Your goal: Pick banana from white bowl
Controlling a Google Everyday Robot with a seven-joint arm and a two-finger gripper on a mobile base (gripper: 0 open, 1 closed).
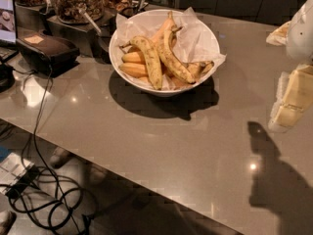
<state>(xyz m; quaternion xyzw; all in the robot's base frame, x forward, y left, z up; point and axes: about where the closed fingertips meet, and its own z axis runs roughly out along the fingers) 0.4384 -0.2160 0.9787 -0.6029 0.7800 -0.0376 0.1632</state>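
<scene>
The white bowl (pixel 122 72) stands on the grey counter at the back middle, lined with crumpled white paper (pixel 195 40). The banana (pixel 149 61), curved, yellow with brown speckles and a dark stem, lies on top of the pile at the bowl's front left. A longer speckled banana (pixel 176 62) lies beside it on the right, and smooth orange-yellow bananas (pixel 133 68) lie underneath. My gripper (pixel 282 117) hangs at the right edge of the view, above the counter and well to the right of the bowl, with nothing seen in it.
Glass jars of nuts (pixel 76 1) stand on a dark stand at the back left. A black device (pixel 46 50) with cables sits left of the bowl. Cables (pixel 39 190) lie on the floor below the counter's front edge. One of my gripper's fingers shows at the back right.
</scene>
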